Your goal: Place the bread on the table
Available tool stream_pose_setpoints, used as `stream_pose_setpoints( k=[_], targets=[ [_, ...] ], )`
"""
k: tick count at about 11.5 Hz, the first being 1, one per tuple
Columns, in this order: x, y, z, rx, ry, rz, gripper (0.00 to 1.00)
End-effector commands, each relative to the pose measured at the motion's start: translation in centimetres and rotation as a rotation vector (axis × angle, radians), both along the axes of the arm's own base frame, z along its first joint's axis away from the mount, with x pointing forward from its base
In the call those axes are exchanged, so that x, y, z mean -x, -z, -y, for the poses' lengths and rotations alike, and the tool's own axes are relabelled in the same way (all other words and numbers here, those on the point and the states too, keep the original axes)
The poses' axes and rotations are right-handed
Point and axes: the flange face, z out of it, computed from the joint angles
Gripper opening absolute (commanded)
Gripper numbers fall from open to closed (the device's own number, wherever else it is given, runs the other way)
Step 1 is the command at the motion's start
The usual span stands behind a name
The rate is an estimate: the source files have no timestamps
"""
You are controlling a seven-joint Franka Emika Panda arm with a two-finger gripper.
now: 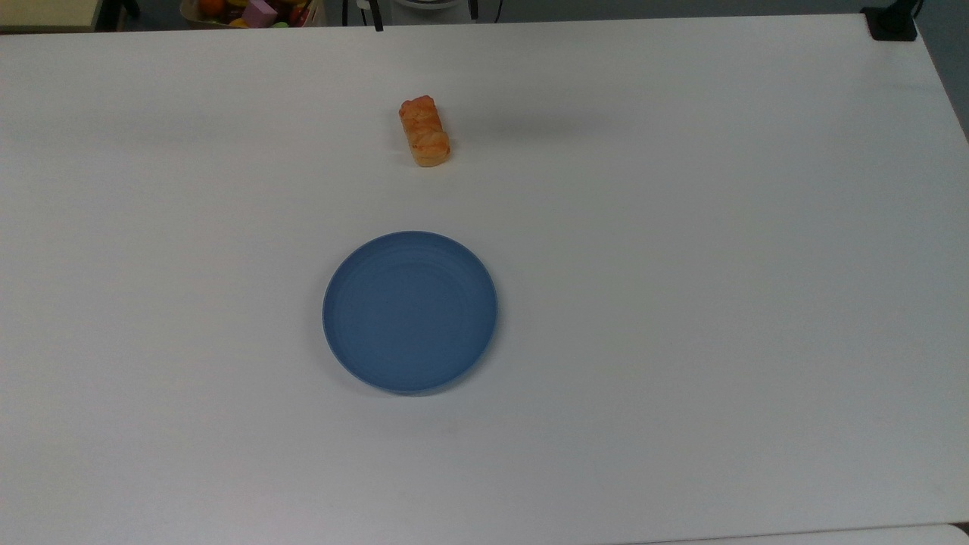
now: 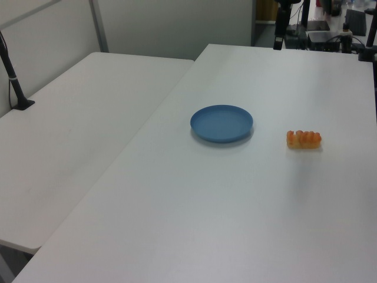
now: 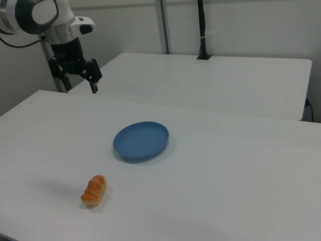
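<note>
The bread (image 1: pixel 425 130), a small golden-orange roll, lies by itself on the white table (image 1: pixel 681 227), above the blue plate (image 1: pixel 409 311) in the top view. Nothing lies on the plate. In the left view the bread (image 2: pixel 304 139) sits to the right of the plate (image 2: pixel 221 123). In the right view the bread (image 3: pixel 94 191) is near the front, below and left of the plate (image 3: pixel 141 140). My gripper (image 3: pixel 75 75) hangs open and holds nothing, high above the table's far edge and well away from the bread. Its fingers (image 1: pixel 376 17) just reach into the top view's upper edge.
A second white table (image 2: pixel 76 118) adjoins this one on the left view's left and stands behind it in the right view (image 3: pixel 215 80). A box of toys (image 1: pixel 250 11) sits beyond the far edge. A black clamp (image 1: pixel 893 23) occupies the top view's upper right corner.
</note>
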Motion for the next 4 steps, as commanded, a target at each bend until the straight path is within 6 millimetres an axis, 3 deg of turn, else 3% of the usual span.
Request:
stream_pose_setpoints(
  k=[1,4],
  targets=[
    [0.47,-0.26,0.2,-0.012,-0.023,0.02,1.0],
    [0.74,-0.34,0.05,-0.011,-0.027,0.012,1.0]
  ],
)
